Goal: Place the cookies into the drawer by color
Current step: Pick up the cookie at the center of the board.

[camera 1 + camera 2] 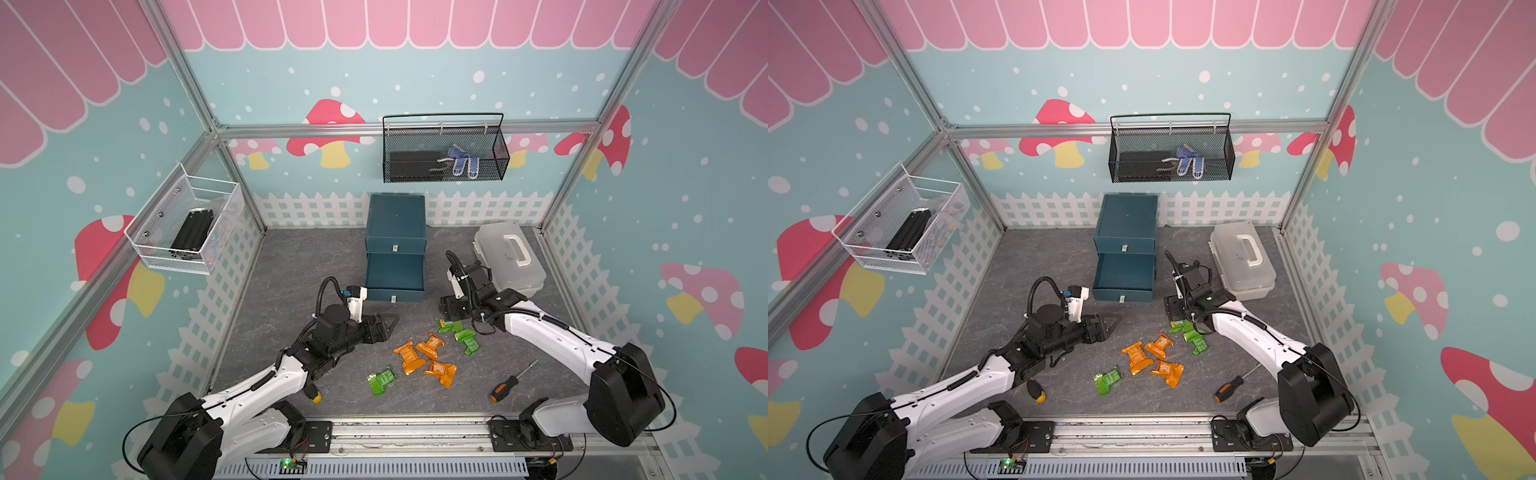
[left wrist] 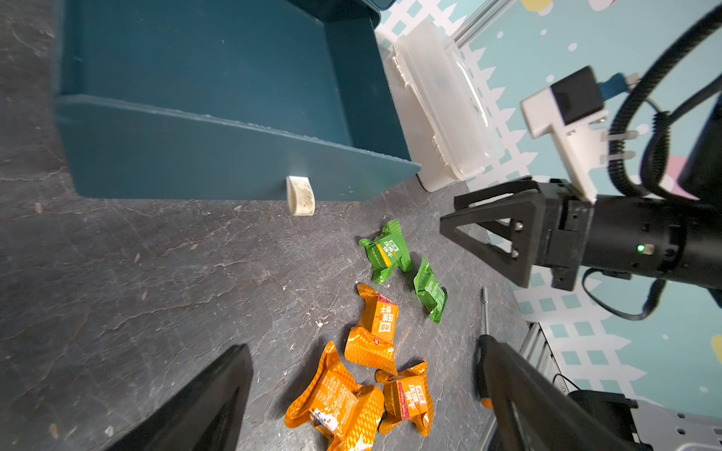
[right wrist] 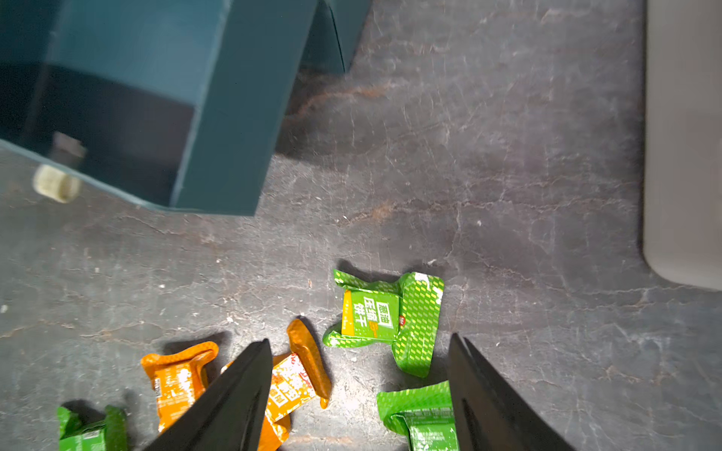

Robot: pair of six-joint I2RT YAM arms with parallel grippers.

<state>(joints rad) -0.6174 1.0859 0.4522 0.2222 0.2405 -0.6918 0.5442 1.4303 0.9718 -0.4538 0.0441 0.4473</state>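
In both top views the drawer (image 1: 397, 222), a boxy dark teal cabinet, stands at the back of the grey, stone-veined table (image 1: 291, 282), and its lower tray (image 1: 395, 276) is pulled out toward the arms. Six cookies in crinkly foil lie loose in front of it. Three orange cookies (image 1: 431, 345) are clustered together, two green cookies (image 1: 467, 340) lie just beside the right gripper (image 1: 451, 309), and a lone green cookie (image 1: 1108, 380) lies nearer the front edge. An orange-handled screwdriver (image 1: 509, 384) lies apart from them, and a translucent plastic case (image 1: 509, 257) sits beside the drawer. In the left wrist view the left gripper (image 2: 363, 343) has its black wedge-shaped fingers spread wide and empty, with the orange packets on the table beyond them. The tray's smooth front carries a pale tab handle (image 2: 300, 195). In the right wrist view the right gripper (image 3: 359, 339) has its fingers parted and clamps nothing, above green packets with pinched ends.
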